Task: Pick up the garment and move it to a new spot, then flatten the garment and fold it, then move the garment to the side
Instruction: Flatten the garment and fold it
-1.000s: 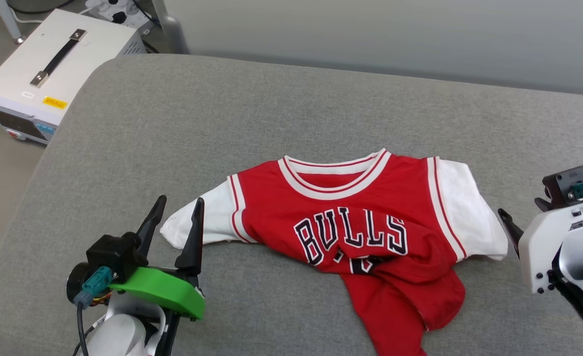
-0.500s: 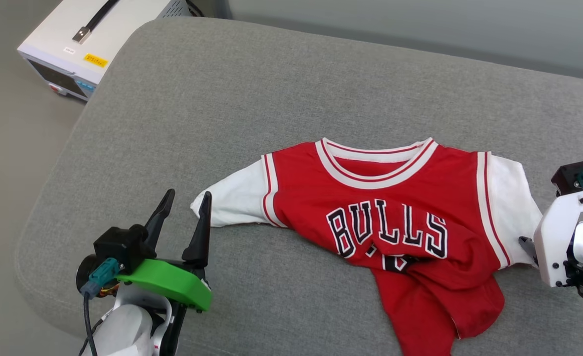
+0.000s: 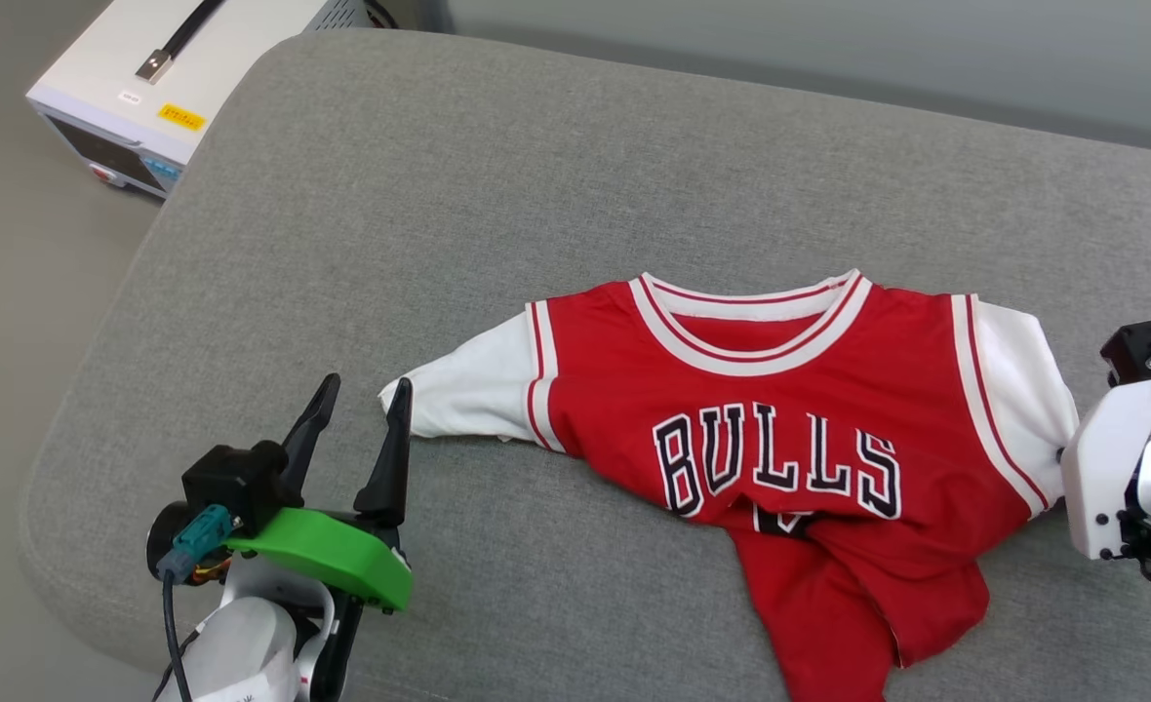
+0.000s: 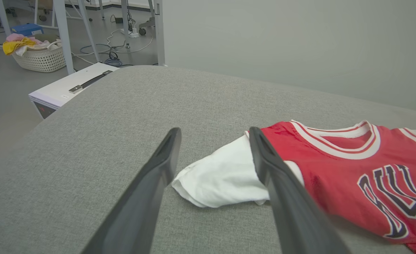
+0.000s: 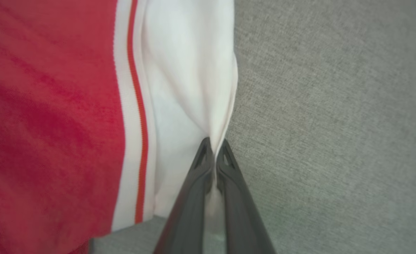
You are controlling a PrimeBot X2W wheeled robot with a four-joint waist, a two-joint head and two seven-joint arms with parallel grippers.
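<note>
In the head view the garment [image 3: 810,390] is cut off by the bottom edge at its lower hem, and the number under "BULLS" is swallowed by a fold (only a sliver is seen). The 2 fingers of the right gripper [image 5: 215,144] are hidden there behind its white mount [image 3: 1107,468]. The white box [image 3: 234,49] is cropped at the top edge; its yellow label [image 3: 181,118] cannot be read.

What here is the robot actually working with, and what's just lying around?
In the job:
- jersey, one sleeve pinched in the shut right gripper
- open left gripper by the other sleeve
- grey cloth-covered table top under the jersey

Lying about:
- white box with a handle
- laundry basket
- floor cables
</note>
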